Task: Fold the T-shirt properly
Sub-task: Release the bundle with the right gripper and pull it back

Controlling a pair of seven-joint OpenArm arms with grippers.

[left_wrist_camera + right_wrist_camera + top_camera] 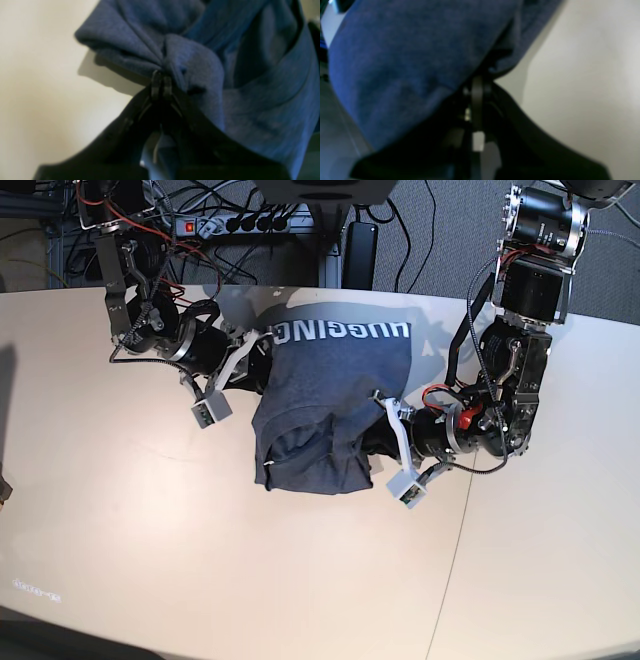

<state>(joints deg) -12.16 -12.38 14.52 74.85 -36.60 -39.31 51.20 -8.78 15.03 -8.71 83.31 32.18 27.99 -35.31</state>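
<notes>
Two arms reach low and sideways over the tabletop point(120, 540) to the T-shirt point(330, 395) in the middle. Left pincer point(161, 75) and right pincer point(477, 83) each pinch bunched fabric. White lettering shows only in base view; wrist views show the grips.

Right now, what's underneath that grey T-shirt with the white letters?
Around the T-shirt only the beige table shows, so it seems to rest on bare tabletop. The left gripper and right gripper pinch its edges; their tips and anything beneath the cloth are covered.
</notes>
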